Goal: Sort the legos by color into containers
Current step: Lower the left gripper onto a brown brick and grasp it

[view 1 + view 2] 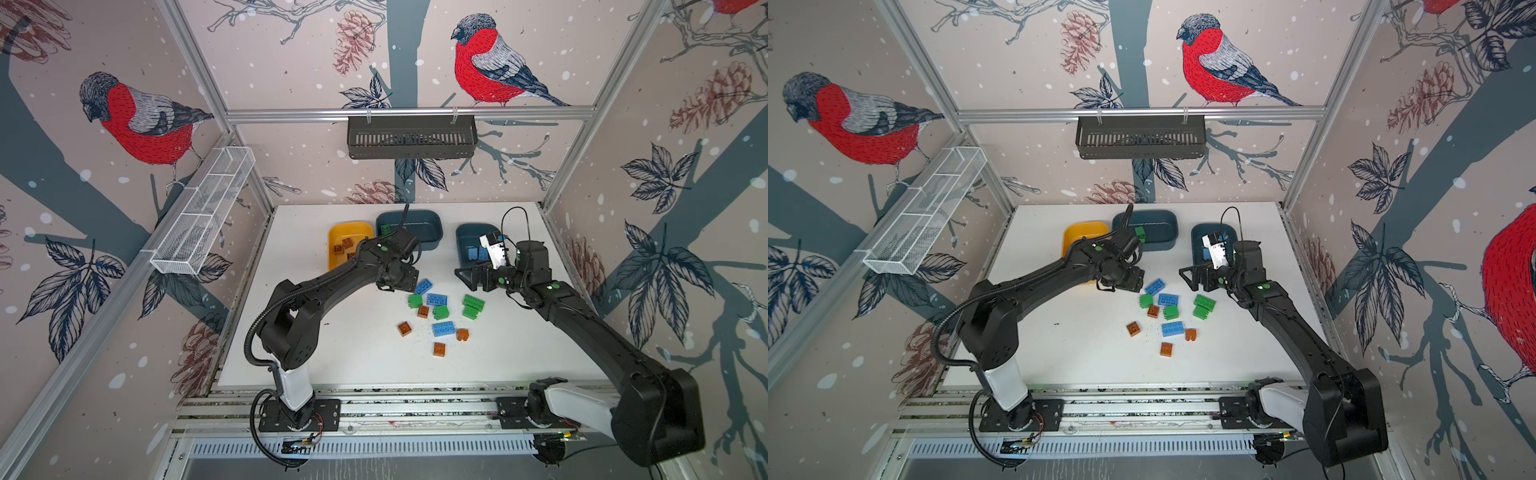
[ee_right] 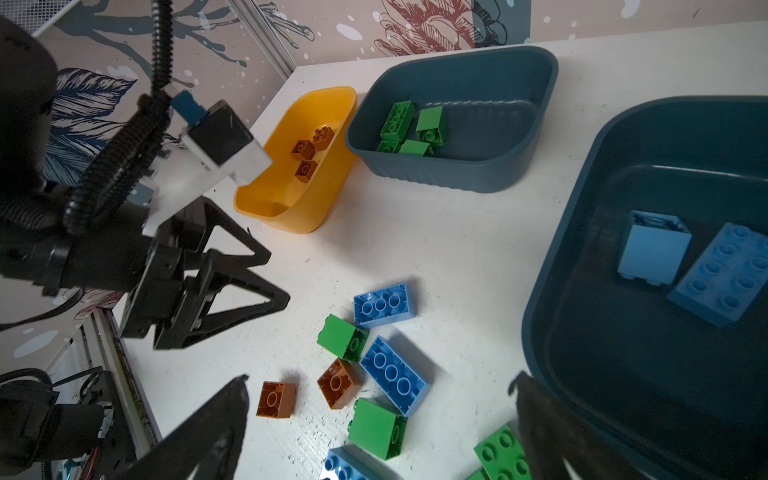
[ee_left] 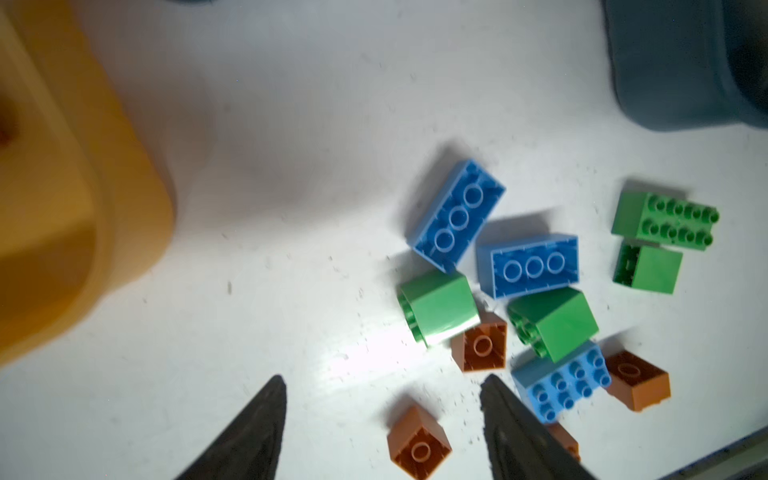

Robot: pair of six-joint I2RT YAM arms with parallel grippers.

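Loose legos lie in a pile mid-table: blue, green and brown bricks. Three brown bricks sit in the yellow container, several green ones in the middle teal container, and two blue ones in the right teal container. My left gripper hangs open and empty beside the yellow container, just left of the pile; a brown brick shows below its gap. My right gripper is wide open and empty above the pile's right side.
A white wire mesh tray hangs on the left wall and a dark slotted basket on the back rail. The left arm reaches in front of the yellow container. Bare table lies in front of the pile.
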